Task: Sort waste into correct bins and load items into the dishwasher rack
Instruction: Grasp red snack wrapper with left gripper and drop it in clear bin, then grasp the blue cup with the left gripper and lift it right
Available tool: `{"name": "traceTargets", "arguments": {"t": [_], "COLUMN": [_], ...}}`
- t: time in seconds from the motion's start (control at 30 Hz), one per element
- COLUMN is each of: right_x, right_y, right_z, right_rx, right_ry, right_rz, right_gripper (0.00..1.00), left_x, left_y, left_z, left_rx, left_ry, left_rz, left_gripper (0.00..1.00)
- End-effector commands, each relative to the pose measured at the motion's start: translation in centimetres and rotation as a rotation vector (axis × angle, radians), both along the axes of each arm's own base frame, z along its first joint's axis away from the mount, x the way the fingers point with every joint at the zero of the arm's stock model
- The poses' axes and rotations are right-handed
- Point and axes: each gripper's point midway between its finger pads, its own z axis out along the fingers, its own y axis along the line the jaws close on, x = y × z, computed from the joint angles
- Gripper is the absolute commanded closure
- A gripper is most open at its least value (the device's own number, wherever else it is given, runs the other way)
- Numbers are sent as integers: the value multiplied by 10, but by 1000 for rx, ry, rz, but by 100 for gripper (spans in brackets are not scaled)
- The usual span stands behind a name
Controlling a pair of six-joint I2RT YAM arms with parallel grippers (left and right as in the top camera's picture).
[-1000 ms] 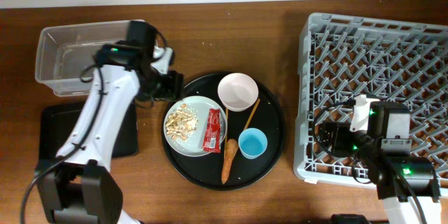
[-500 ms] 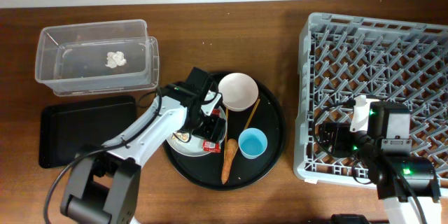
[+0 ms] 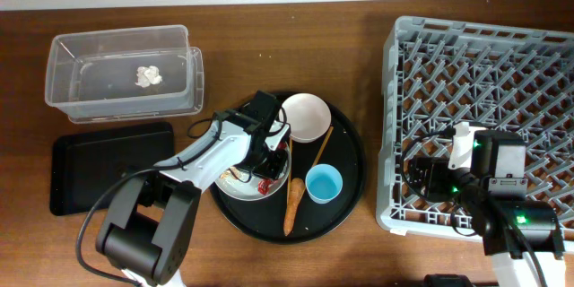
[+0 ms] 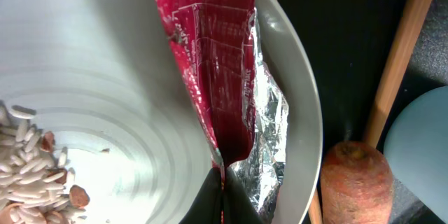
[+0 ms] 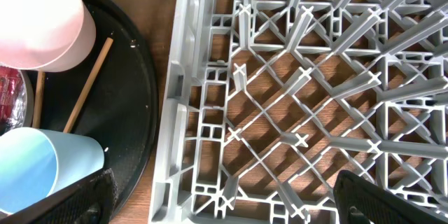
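Note:
My left gripper (image 4: 222,199) is shut on the lower end of the small red wrapper (image 4: 210,63), which lies on the pale plate (image 4: 105,112) beside beige food scraps (image 4: 28,175). Overhead, that gripper (image 3: 269,154) is over the plate (image 3: 235,182) on the round black tray (image 3: 345,202). The white bowl (image 3: 305,117), wooden stick (image 3: 321,146), blue cup (image 3: 324,183) and carrot (image 3: 293,204) share that tray. A white tissue (image 3: 148,75) lies in the clear tub (image 3: 126,99). My right gripper (image 5: 231,203) hangs open over the dishwasher rack (image 5: 301,77) near its left wall.
The shallow black rectangular tray (image 3: 99,170) lies at the left, in front of the clear tub. The grey rack (image 3: 484,63) fills the right side of the table. Bare wood shows between the round tray and the rack.
My left arm swung from the clear tub down to the plate, leaving the tissue in the tub. Its jaws closed on the red wrapper. The right arm has not moved.

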Motion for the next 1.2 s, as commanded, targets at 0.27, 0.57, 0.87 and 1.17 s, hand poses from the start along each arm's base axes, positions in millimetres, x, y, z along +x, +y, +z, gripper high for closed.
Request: {"name": "traceTargets", "arguments": {"t": [0.27, 0.57, 0.87, 1.17], "right_x": [2, 6, 5, 2], "right_y": [0, 0, 0, 0], "right_z": [8, -2, -2, -5], "right_rx": [10, 13, 13, 13], "right_ry": [-20, 24, 25, 42], "right_rz": [-5, -6, -5, -6], "right_gripper": [2, 2, 2, 2], "left_x": [120, 233, 123, -27], "left_y": [160, 242, 111, -57], "left_z": [172, 161, 154, 95], "left_rx": [170, 140, -155, -137], "left_ry": [-618, -928, -482, -76], "left_rz": [457, 674, 354, -168], "left_gripper": [100, 48, 40, 35]}}
